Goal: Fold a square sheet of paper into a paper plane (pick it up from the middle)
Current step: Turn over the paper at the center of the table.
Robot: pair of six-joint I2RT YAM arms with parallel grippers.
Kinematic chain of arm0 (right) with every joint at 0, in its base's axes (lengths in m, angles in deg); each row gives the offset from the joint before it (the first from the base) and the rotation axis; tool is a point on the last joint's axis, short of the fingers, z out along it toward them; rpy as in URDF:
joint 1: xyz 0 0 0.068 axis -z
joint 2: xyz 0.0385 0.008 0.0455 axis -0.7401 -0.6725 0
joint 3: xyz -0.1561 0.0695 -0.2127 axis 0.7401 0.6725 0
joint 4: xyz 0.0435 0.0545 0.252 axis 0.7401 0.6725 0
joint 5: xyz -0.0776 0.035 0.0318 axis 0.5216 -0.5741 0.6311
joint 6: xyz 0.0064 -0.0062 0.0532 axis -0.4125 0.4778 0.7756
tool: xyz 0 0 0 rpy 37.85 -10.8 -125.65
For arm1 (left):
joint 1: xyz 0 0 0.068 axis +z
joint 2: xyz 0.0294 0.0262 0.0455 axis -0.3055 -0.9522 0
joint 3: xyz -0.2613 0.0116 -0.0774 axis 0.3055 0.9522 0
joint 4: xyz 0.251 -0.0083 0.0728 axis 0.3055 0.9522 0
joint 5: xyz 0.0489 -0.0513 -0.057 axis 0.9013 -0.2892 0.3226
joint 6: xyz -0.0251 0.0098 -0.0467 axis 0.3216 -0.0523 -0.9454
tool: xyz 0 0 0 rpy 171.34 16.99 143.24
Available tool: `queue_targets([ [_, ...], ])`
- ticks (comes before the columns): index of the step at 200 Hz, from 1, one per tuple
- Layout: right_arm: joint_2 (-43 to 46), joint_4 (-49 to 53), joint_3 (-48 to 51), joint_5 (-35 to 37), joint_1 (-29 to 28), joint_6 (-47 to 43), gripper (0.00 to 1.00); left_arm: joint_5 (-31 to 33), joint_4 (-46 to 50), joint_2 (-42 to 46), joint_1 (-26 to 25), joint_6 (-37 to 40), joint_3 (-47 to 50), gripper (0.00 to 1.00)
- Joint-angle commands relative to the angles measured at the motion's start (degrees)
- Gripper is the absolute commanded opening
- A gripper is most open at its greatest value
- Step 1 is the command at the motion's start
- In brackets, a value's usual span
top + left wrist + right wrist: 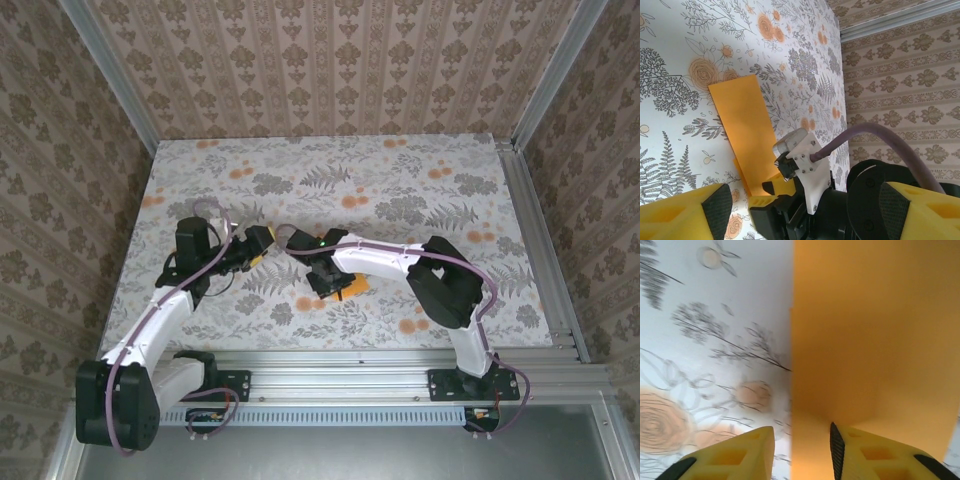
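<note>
The orange sheet of paper [742, 120] lies flat on the flowered table, folded into a long narrow strip. From above, a small part of the paper [353, 289] shows beside my right gripper [325, 283], which sits low over it. In the right wrist view the paper [870, 335] covers the right half, and its straight left edge runs between the two yellow fingers. My right gripper [801, 452] is open with a gap between its fingers. My left gripper [258, 243] hovers to the left of the paper. Seen from its own wrist, the left gripper [802, 212] is open wide and holds nothing.
The table [400, 190] has a grey fern and orange flower print. An aluminium rail [400, 358] runs along its near edge, and patterned walls close in the back and both sides. The right arm's wrist camera [795, 150] stands close in front of my left gripper.
</note>
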Motion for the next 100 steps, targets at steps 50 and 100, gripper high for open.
queue_targets([
  [50, 13.88, -12.67, 12.56, -11.51, 5.31, 2.34, 0.49, -1.45, -1.68, -0.67, -0.58, 0.94, 1.85, 0.80],
  [100, 26.19, -15.45, 25.68, -16.15, 15.23, 2.74, 0.54, 4.09, -0.22, -7.55, -7.81, 5.56, -2.29, 0.69],
])
